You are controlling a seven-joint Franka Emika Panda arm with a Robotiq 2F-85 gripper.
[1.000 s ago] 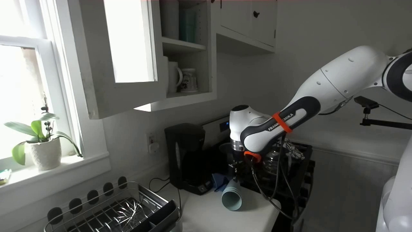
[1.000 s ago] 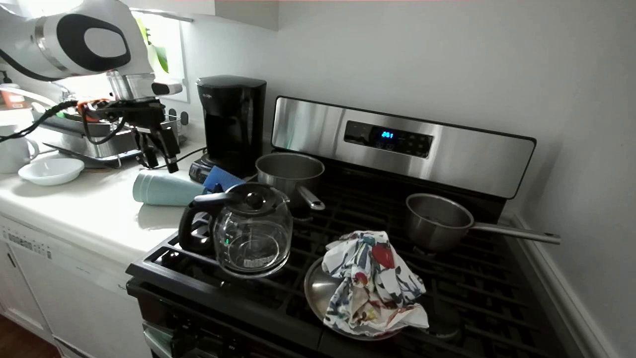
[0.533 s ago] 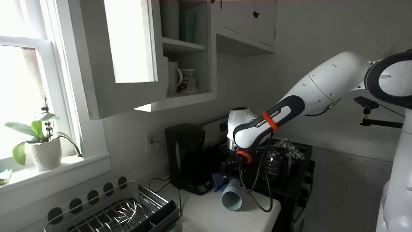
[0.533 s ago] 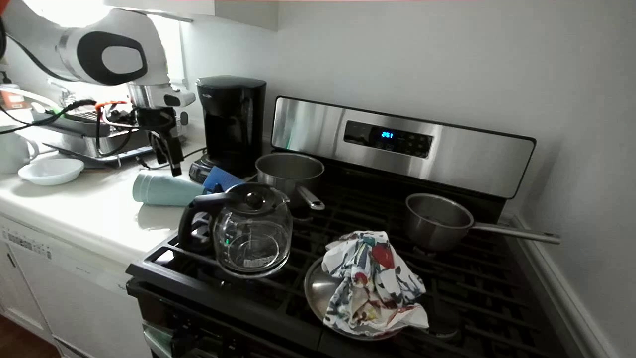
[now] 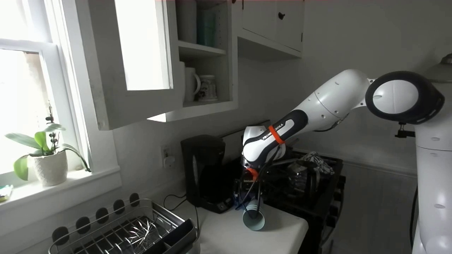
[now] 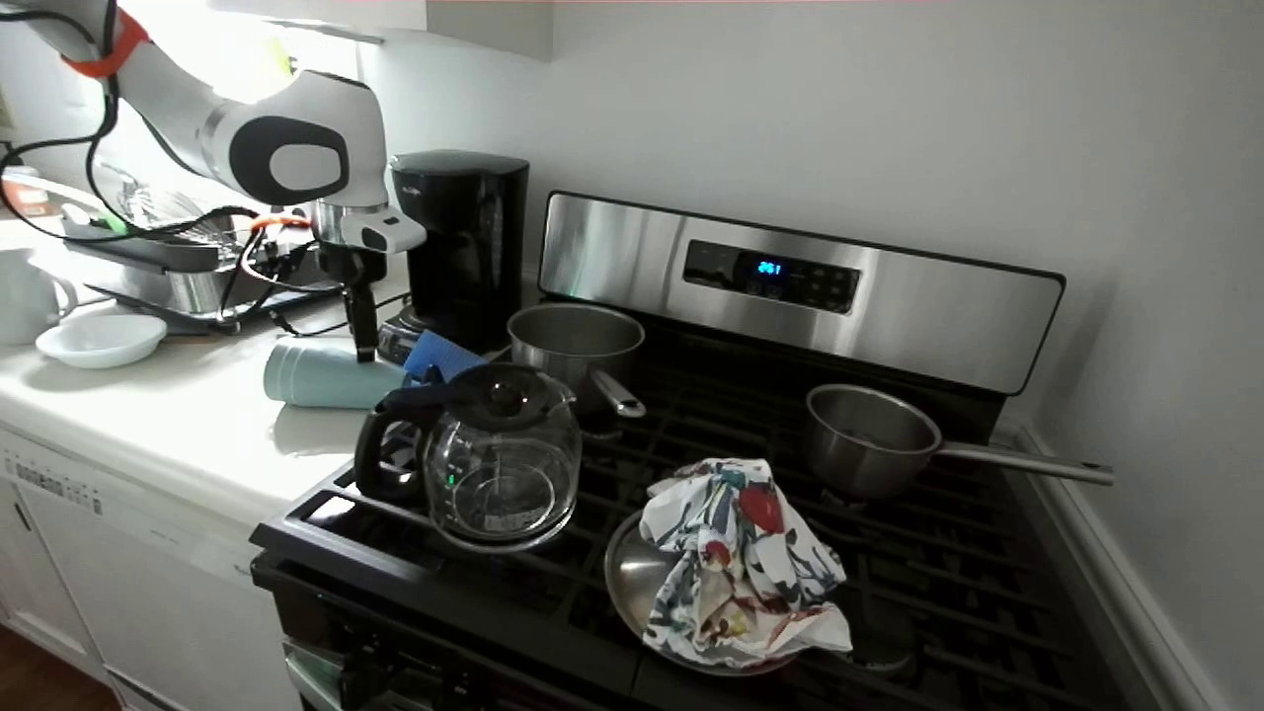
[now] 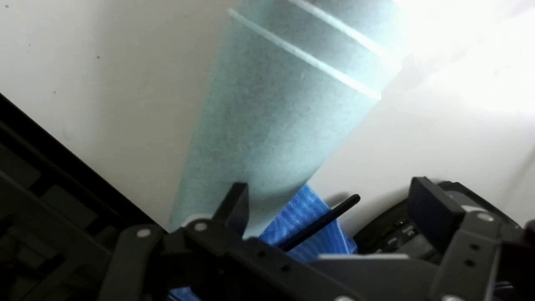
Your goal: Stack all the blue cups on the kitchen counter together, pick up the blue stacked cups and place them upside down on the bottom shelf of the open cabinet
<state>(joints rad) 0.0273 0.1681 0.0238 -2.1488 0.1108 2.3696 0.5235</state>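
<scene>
A stack of nested pale blue cups (image 5: 254, 219) lies on its side on the white counter (image 5: 282, 233), mouth facing that camera. It also shows in an exterior view (image 6: 321, 377) and large in the wrist view (image 7: 271, 108). My gripper (image 6: 365, 354) points down over the base end of the stack. In the wrist view the jaws (image 7: 330, 200) are wide apart with nothing held; one finger overlaps the cups' base end, the other is over the coffee maker side. I cannot tell if a finger touches the cups. The open cabinet (image 5: 233, 70) has mugs (image 5: 207, 88) on its bottom shelf.
A blue cloth-like piece with a black stick (image 7: 317, 221) lies by the cups' base. The black coffee maker (image 6: 464, 227) stands close behind. A glass carafe (image 6: 504, 474) and pots (image 6: 578, 341) are on the stove. A dish rack (image 5: 169, 215) and the cabinet door (image 5: 141, 109) are nearby.
My gripper has moved down to the cups, leftward in one exterior picture and rightward in another, and has turned somewhat. The cups have stayed nearly in place.
</scene>
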